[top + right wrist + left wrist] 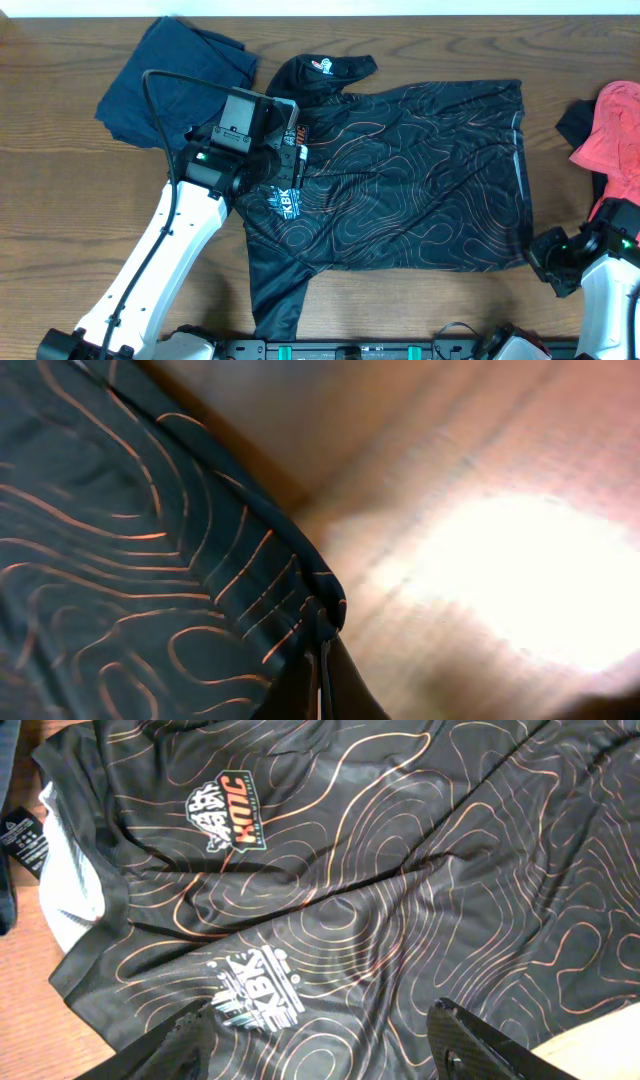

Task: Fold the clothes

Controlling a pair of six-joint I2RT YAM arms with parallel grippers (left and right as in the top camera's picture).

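wood table [60,200], one jersey [420,180], one navy garment [170,80]

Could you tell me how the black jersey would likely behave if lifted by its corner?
Probably floppy: the jersey creases and bunches where the right gripper pinches its corner. Likely light and thin; it may drag across the table.

The black jersey [400,180], traced with thin orange-white contour lines, lies spread nearly flat, collar leftward and hem rightward seen from overhead; its KBK logo [255,988] faces up, and one hem corner [325,610] seems puckered, though blurred
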